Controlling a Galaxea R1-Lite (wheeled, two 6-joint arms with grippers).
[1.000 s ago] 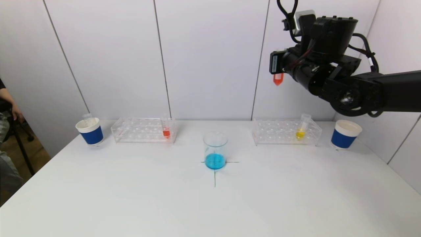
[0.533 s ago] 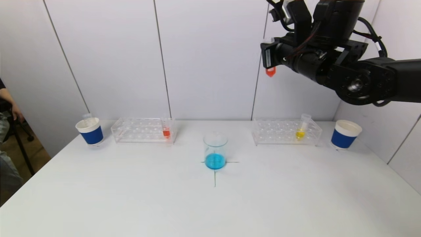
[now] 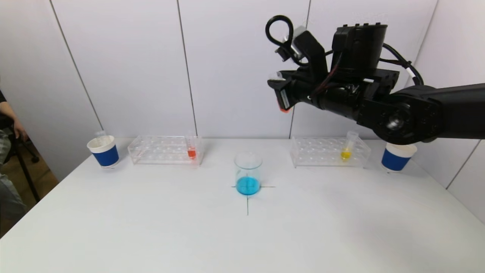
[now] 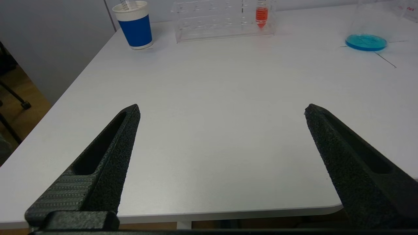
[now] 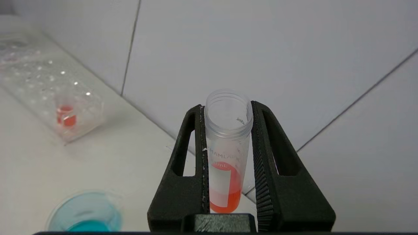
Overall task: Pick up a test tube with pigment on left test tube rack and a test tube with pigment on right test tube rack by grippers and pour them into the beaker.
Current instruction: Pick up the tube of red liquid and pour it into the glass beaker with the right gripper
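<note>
My right gripper (image 3: pixel 282 94) hangs high over the table, above and to the right of the beaker (image 3: pixel 247 173), which holds blue liquid. It is shut on a test tube of orange-red pigment (image 5: pixel 227 153), gripped just below its open mouth between both fingers (image 5: pixel 261 147). The tube's orange tip (image 3: pixel 284 110) and clear mouth show in the head view. The left rack (image 3: pixel 165 149) holds an orange tube (image 3: pixel 191 149); the right rack (image 3: pixel 329 152) holds a yellow tube (image 3: pixel 348 149). My left gripper (image 4: pixel 222 107) is open and empty, low over the table's near left edge.
A blue-and-white cup (image 3: pixel 103 151) with an empty tube in it stands left of the left rack. Another cup (image 3: pixel 398 156) stands right of the right rack, partly behind my right arm. A person (image 3: pixel 7 125) sits at the far left edge.
My right arm has swung left with the orange-red tube, from above the right rack to nearer above the beaker. The left gripper has not moved.
</note>
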